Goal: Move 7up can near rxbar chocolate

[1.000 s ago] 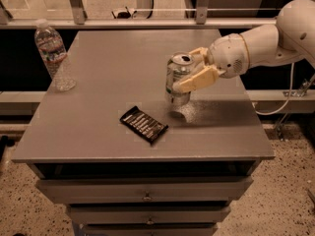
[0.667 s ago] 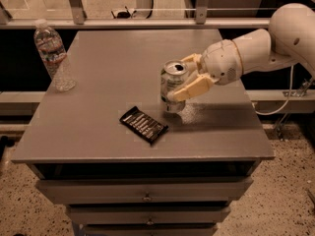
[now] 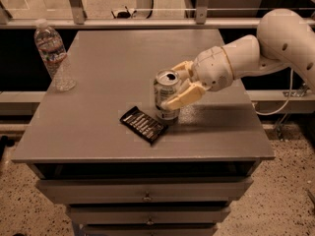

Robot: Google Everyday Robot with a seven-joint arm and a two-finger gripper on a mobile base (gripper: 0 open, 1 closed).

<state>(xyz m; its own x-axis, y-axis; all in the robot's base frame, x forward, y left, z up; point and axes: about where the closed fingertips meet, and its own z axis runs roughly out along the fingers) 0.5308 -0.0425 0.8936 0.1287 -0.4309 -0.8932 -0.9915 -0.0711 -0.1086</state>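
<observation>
7up can (image 3: 165,90) upright, being released by tool (image 3: 173,86) at its right side, just beside rxbar chocolate (image 3: 143,124)

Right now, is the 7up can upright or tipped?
Upright: the 7up can has its top facing up, being released by the end effector at mid-table, beside the rxbar chocolate.

My pincer (image 3: 171,86) is releasing the upright silver-and-green 7up can (image 3: 166,85), just beside the flat black rxbar chocolate (image 3: 143,125) lying slantwise on the tabletop (image 3: 123,58).
</observation>
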